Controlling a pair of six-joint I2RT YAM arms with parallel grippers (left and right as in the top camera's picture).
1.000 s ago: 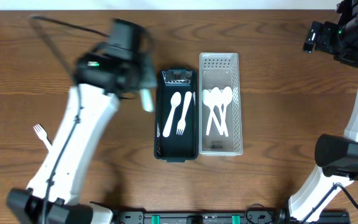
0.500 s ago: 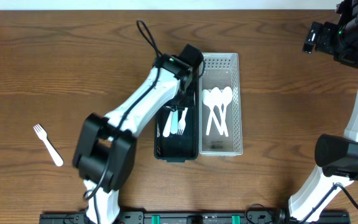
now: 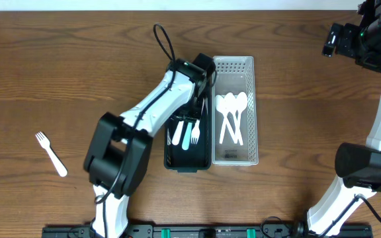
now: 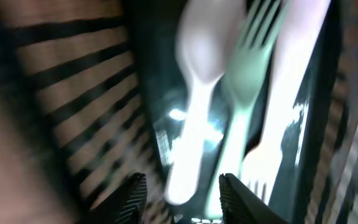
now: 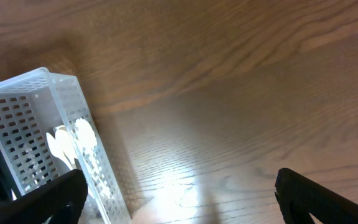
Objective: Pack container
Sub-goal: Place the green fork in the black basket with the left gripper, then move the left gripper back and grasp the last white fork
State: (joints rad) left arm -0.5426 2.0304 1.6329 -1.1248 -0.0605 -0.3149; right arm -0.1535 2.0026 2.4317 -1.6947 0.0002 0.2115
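Far left on my overhead feed, one loose white fork (image 3: 50,153) lies alone on the table (image 3: 58,66), well apart from everything else. Moving right, the left arm reaches across to the dark tray (image 3: 188,166), and on its wrist feed the left gripper (image 4: 182,193) hangs over the tray's inside with its fingers spread and nothing between them. Beneath it I count three pieces lying lengthwise in the tray: one white spoon (image 4: 197,74), one pale green fork (image 4: 247,74) just beside it, and one white fork in tray (image 4: 284,93) with its tines pointing the other way. Touching the tray's right side is one white basket (image 3: 233,66) holding white spoons (image 3: 230,106). I make out three bowls, but the handles cross, so I cannot be sure. Far right, the right gripper (image 5: 179,205) hovers over bare wood beside the basket, fingers wide apart and empty.
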